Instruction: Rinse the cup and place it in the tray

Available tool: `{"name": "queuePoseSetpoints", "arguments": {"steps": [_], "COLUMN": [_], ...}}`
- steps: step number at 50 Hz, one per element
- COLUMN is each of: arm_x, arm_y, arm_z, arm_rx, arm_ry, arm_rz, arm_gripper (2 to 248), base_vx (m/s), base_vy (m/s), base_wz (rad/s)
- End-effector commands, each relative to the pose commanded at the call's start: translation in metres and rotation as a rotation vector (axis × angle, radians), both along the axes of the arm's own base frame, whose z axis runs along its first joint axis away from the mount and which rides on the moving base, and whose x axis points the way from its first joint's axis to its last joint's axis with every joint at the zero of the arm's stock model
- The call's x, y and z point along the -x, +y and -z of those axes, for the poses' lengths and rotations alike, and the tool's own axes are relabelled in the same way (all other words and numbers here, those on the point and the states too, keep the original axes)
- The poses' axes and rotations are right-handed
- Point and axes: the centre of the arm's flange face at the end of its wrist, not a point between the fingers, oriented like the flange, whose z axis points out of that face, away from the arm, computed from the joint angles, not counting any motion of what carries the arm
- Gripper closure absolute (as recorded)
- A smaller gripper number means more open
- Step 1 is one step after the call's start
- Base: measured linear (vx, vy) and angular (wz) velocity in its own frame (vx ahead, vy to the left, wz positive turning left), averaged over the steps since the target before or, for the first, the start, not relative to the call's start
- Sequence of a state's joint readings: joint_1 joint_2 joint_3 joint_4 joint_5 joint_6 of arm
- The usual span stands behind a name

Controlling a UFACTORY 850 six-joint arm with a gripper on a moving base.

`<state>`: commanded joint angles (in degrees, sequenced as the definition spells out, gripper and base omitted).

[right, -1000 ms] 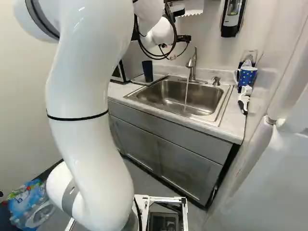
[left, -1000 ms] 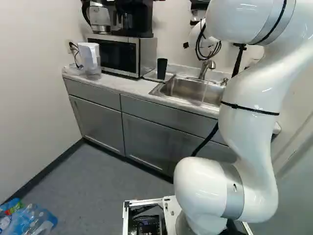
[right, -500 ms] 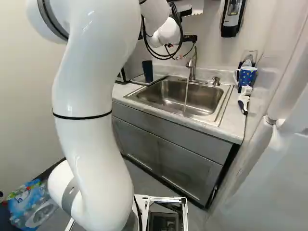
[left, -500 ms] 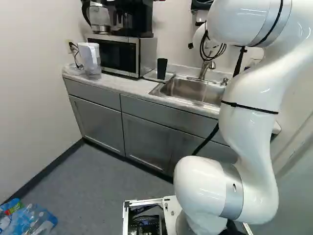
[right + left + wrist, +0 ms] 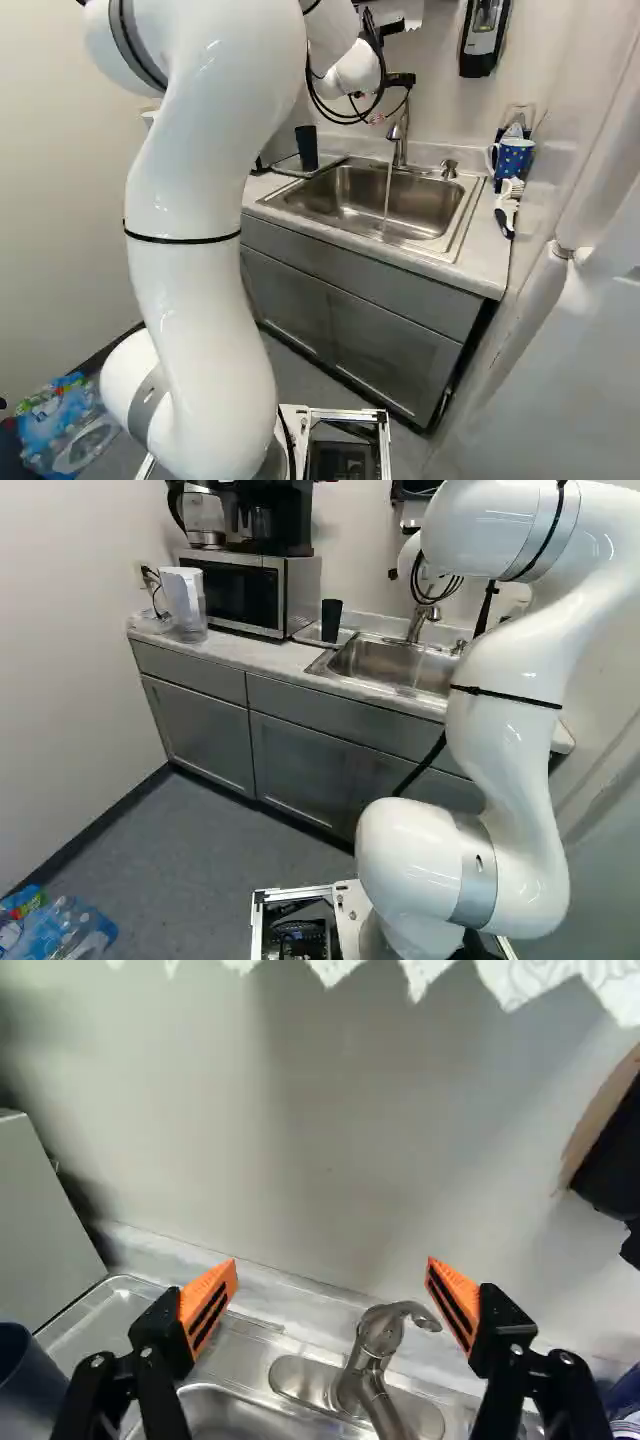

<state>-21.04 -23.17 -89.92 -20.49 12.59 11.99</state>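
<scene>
Black in the left base view, our cup (image 5: 331, 621) stands upright on the tray (image 5: 306, 636) beside the sink (image 5: 385, 662). Across in the right base view we see water (image 5: 387, 200) running from the tap (image 5: 401, 140) into the sink, so we judge the placing done and the tap left to close, though whether the cup is rinsed we cannot tell. Through the wrist view we find our claw (image 5: 333, 1265) spread wide, gripping nothing, with the tap ahead of it, so our next move probably calls for easing down to its handle and stopping the flow.
</scene>
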Motion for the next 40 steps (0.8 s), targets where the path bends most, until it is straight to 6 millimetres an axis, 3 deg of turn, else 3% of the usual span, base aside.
{"name": "queuePoseSetpoints", "arguments": {"steps": [40], "arm_x": [-0.016], "arm_y": [-0.002], "arm_z": [0.005], "arm_rx": [-0.002], "arm_ry": [0.016], "arm_rz": [0.002], "arm_gripper": [3], "base_vx": [0.000], "base_vy": [0.000], "base_wz": [0.000]}}
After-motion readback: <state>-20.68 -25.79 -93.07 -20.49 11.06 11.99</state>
